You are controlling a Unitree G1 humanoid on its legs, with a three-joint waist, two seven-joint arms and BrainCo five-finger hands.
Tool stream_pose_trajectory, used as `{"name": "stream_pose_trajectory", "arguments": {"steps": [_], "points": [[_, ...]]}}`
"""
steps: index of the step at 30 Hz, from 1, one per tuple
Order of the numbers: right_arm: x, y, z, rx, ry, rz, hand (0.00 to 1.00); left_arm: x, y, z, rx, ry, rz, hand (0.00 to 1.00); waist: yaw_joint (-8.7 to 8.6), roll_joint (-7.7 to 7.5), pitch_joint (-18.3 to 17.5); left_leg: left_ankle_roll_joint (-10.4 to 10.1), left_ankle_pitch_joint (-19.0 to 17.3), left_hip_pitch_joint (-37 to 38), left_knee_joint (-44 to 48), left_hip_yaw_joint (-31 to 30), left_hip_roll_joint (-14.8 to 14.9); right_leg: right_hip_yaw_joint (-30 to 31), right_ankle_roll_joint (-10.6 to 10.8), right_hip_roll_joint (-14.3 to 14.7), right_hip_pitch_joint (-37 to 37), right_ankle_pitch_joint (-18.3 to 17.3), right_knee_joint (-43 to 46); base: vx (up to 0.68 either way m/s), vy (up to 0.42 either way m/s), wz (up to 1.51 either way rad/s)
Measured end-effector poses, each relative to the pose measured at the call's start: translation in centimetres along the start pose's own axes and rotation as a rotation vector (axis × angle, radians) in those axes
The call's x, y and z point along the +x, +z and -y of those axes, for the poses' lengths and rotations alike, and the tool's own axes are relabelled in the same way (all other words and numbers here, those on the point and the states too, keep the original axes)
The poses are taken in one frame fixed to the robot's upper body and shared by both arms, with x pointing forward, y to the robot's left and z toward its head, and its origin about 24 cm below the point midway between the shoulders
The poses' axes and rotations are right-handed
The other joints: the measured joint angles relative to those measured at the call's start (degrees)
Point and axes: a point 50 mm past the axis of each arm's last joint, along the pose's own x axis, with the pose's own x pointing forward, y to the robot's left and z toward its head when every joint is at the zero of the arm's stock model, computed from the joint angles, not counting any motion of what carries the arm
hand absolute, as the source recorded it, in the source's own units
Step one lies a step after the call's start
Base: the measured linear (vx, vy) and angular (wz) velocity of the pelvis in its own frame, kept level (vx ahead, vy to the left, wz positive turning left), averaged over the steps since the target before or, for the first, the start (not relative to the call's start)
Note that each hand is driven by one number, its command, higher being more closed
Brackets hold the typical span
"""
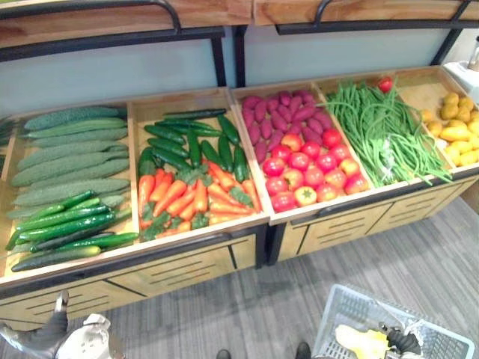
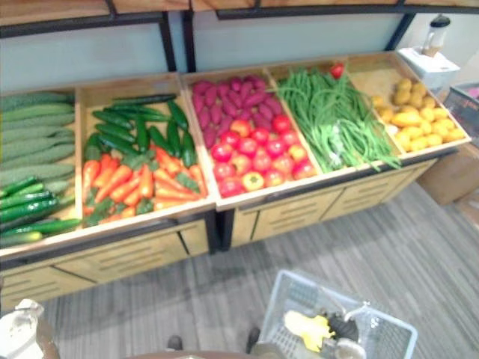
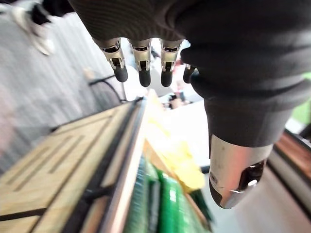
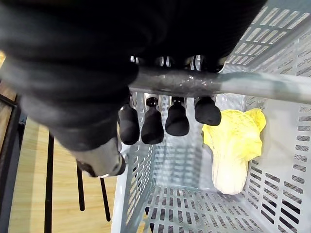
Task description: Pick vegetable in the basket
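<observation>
The right hand (image 4: 97,58) is gripping the grey handle (image 4: 243,85) of the pale mesh basket (image 1: 352,307), its dark-tipped fingers (image 4: 153,127) curling over the bar, and the basket is hanging at the lower right of the left eye view. A pale yellow cabbage (image 4: 233,145) is already lying inside it, leaning against one wall. The left hand (image 3: 233,63) is moving fast, held out nearly level at the lower left of the left eye view, holding nothing, its fingers (image 3: 141,63) spread wide beside the edge of the wooden display stand (image 1: 224,247). The carrots (image 1: 187,198) and cucumbers (image 1: 67,157) in the left half of that view are probably the nearest produce to the free hand, while the tomatoes (image 1: 310,168) are sitting nearer the middle. The main risk is the basket swinging or tipping as the body is leaning in, letting the cabbage slide. Reaching into heaped produce is also risking a knock that sends neighbours rolling over the tray's front lip onto the floor. A smooth, tapering vegetable may be slipping from a loose grasp.
</observation>
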Motion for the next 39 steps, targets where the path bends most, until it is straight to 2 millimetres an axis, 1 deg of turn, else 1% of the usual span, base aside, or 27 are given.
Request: {"name": "stream_pose_trajectory", "arguments": {"steps": [2, 3, 6, 10, 14, 17, 18, 19, 22, 25, 27, 31, 33, 37, 39], "points": [[0.0, 0.1, 0.0, -0.010, 0.000, 0.005, 1.00, -0.9, 0.5, 0.5, -0.002, -0.005, 0.033, 0.00, -0.22, 0.36, -0.55, 0.34, -0.22, 0.26, 0.09, 1.06, -0.01, 0.67, 0.05, 0.00, 0.00, 0.26, -0.10, -0.03, 0.011, -0.18], [0.0, 0.1, 0.1, -0.013, -0.001, 0.006, 1.00, -1.4, 0.8, 0.8, -0.010, -0.025, 0.042, 0.00, -0.66, 0.47, -0.77, 0.56, -0.45, 0.25, 0.48, 1.26, 0.00, 1.12, 0.10, 0.00, 0.00, 0.48, -0.25, -0.04, 0.008, -0.18], [0.0, 0.4, 0.3, -0.015, -0.002, 0.021, 1.00, -2.4, 1.3, 1.3, -0.002, -0.064, 0.077, 0.00, -1.08, 0.82, -1.14, 0.58, -0.59, 0.25, 0.49, 2.05, 0.01, 2.02, 0.23, 0.19, -0.08, 0.87, -1.06, -0.03, -0.002, -0.13], [0.1, 1.0, 0.7, -0.041, 0.014, 0.048, 1.00, -2.6, 2.7, 1.7, -0.032, -0.087, 0.126, 0.00, -1.00, 0.92, -1.20, 0.29, -0.90, 0.50, 0.64, 4.52, 0.29, 4.61, 0.03, 1.12, -0.25, 2.35, -2.69, -0.02, -0.012, -0.34], [0.1, 1.5, 0.9, -0.070, 0.021, 0.074, 1.00, -2.7, 3.4, 3.2, -0.016, -0.124, 0.151, 0.00, -1.31, 1.46, -1.56, 0.16, -1.17, 1.26, 1.17, 5.75, 0.61, 5.68, -0.08, 1.47, -0.20, 2.59, -2.81, 0.02, -0.010, -0.17], [0.2, 1.8, 1.0, -0.112, 0.029, 0.085, 1.00, -1.3, 4.1, 4.3, 0.029, -0.135, 0.189, 0.00, -1.62, 1.79, -1.72, 0.03, -1.45, 1.28, 1.43, 6.15, 0.79, 6.12, -0.18, 1.69, -0.28, 2.95, -2.85, 0.00, -0.008, -0.11], [0.2, 1.9, 0.9, -0.125, 0.037, 0.089, 1.00, -0.4, 4.3, 4.6, 0.057, -0.135, 0.193, 0.00, -2.42, 1.79, -1.72, 0.01, -1.46, 1.40, 1.45, 6.18, 0.85, 6.21, -0.19, 1.78, -0.31, 2.95, -2.87, 0.00, 0.000, 0.00], [0.2, 2.1, 0.8, -0.137, 0.047, 0.097, 1.00, 0.5, 4.5, 4.9, 0.084, -0.139, 0.199, 0.00, -2.70, 1.79, -1.72, -0.02, -1.47, 1.39, 1.45, 6.32, 0.89, 6.40, -0.20, 1.86, -0.47, 2.96, -2.87, 0.02, -0.015, -0.06], [0.3, 2.4, 0.8, -0.160, 0.062, 0.109, 1.00, 2.0, 4.8, 5.1, 0.129, -0.139, 0.199, 0.00, -2.58, 1.74, -1.66, -0.24, -1.67, 1.21, 1.48, 7.77, 0.97, 7.74, -0.36, 2.11, -1.48, 3.46, -2.99, 0.00, -0.002, -0.25], [0.4, 3.1, 1.1, -0.187, 0.069, 0.136, 1.00, 3.3, 5.3, 5.8, 0.165, -0.144, 0.189, 0.00, -2.68, 1.73, -1.48, -0.24, -1.86, 1.09, 1.47, 9.09, 0.97, 8.84, -0.29, 2.25, -2.31, 3.68, -3.05, 0.01, 0.004, -0.22], [0.4, 3.3, 1.2, -0.192, 0.067, 0.142, 1.00, 4.1, 5.9, 6.6, 0.176, -0.152, 0.181, 0.00, -2.93, 1.57, -0.55, -0.24, -2.03, 1.12, 1.54, 9.29, 0.95, 9.11, -0.28, 2.27, -2.40, 3.69, -3.06, 0.01, 0.000, -0.07], [0.5, 3.6, 1.2, -0.195, 0.066, 0.151, 1.00, 4.9, 6.8, 7.4, 0.188, -0.169, 0.180, 0.00, -2.81, 1.06, 0.30, -0.26, -2.05, -0.15, 1.56, 10.53, 0.89, 10.21, -0.21, 2.38, -4.40, 4.06, -3.00, 0.01, -0.004, -0.14], [0.5, 3.7, 1.1, -0.201, 0.071, 0.157, 1.00, 5.4, 7.3, 8.0, 0.195, -0.181, 0.173, 0.00, -2.79, 0.93, 1.36, -0.26, -2.08, -0.39, 1.55, 10.75, 0.84, 10.55, -0.16, 2.40, -4.80, 4.11, -2.98, 0.03, -0.002, -0.10], [0.5, 3.8, 0.6, -0.217, 0.090, 0.161, 1.00, 5.3, 9.4, 9.7, 0.211, -0.243, 0.250, 0.00, -2.77, 0.65, 2.94, -0.26, -2.08, -1.02, 1.55, 10.91, 0.79, 10.75, -0.13, 2.40, -5.55, 4.15, -2.91, 0.03, -0.008, -0.03], [0.5, 3.9, 0.5, -0.217, 0.094, 0.166, 1.00, 5.2, 10.3, 10.3, 0.221, -0.267, 0.282, 0.00, -2.75, 0.61, 3.12, -0.25, -2.07, -2.12, 1.64, 10.98, 0.70, 10.84, -0.11, 2.33, -6.85, 4.17, -2.63, 0.01, -0.014, -0.03]]}}
